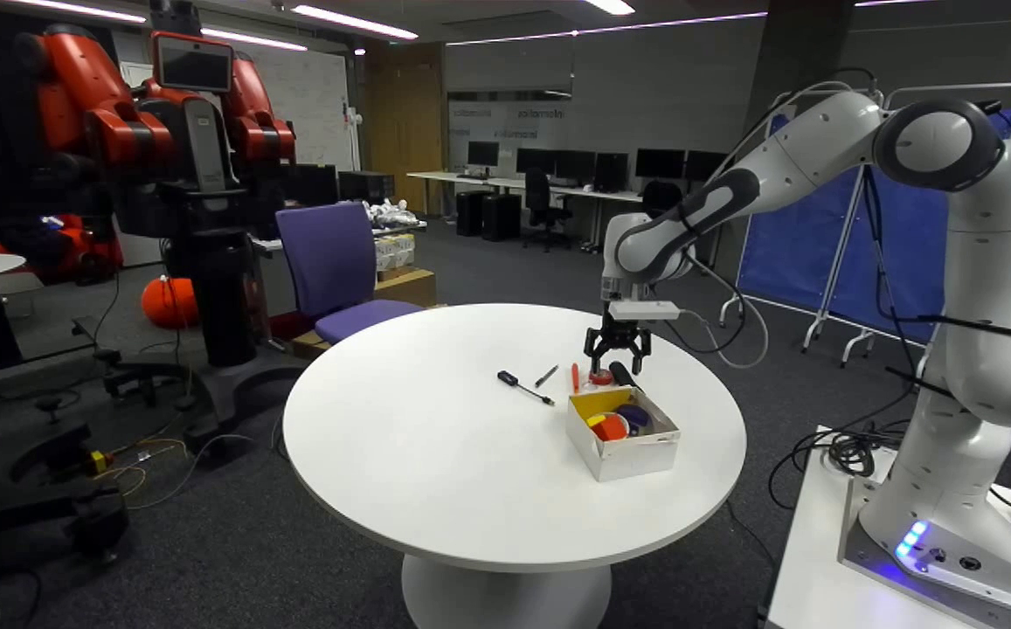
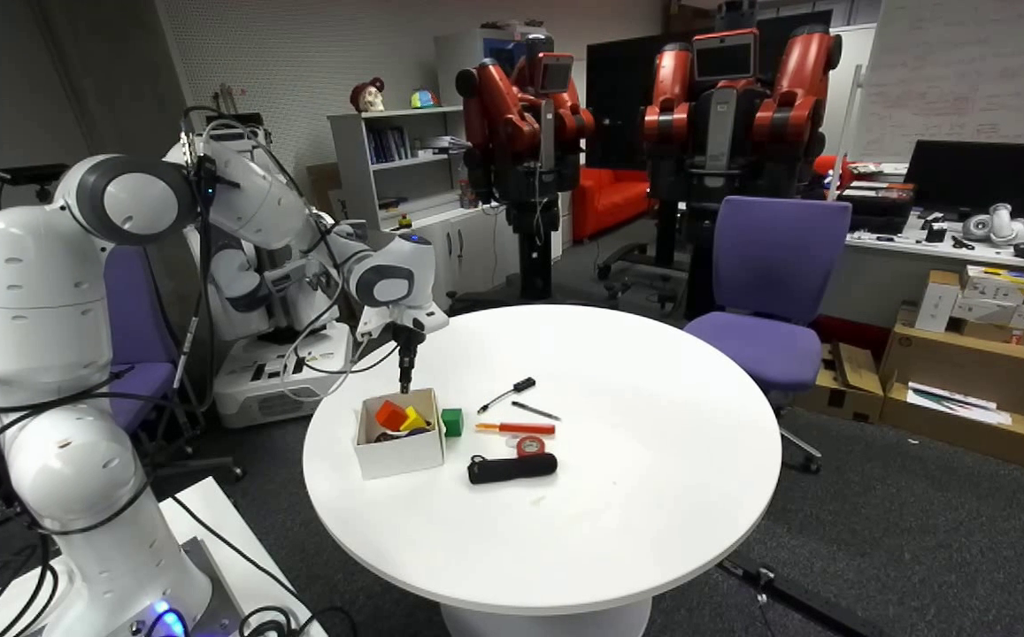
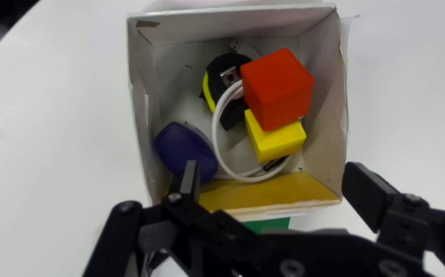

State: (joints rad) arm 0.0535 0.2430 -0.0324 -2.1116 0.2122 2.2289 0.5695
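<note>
Wide-set fingers (image 3: 368,196) hang near a white box (image 2: 401,458) on the tabletop (image 2: 618,504), holding nothing, w/ a green cube (image 2: 452,423) just outside the box's right wall as an exterior view has it. Whether cube & wall touch, can't tell; they look v. close, prob. the main hazard here, since there's little room for anything to slip btwn them. In the wrist view one tip shows over the box's interior by a dark-blue item (image 3: 180,148), the other past the box's right side there, so a straight drop could poss. catch the rim b/c the spread straddles it. That side's edge looks ragged & the walls thin, so a knock may crumple them or shove the whole box along. Inside, a red cube (image 3: 278,88) sits tilted on or against a yellow block (image 3: 278,143) & could topple from such a bump; a looped white cable (image 3: 215,129) might snag if a fingertip dips in. Right of the green cube in an exterior view lie a red-handled tool (image 2: 525,429), a red tape roll (image 2: 529,446) & a black pouch (image 2: 512,469), the latter two nearer; overshooting sideways, w/ the fingers this far apart, might nudge one out of place. Height above the rim is hard to judge from these angles, so misread depth is another poss. cause of trouble.
</note>
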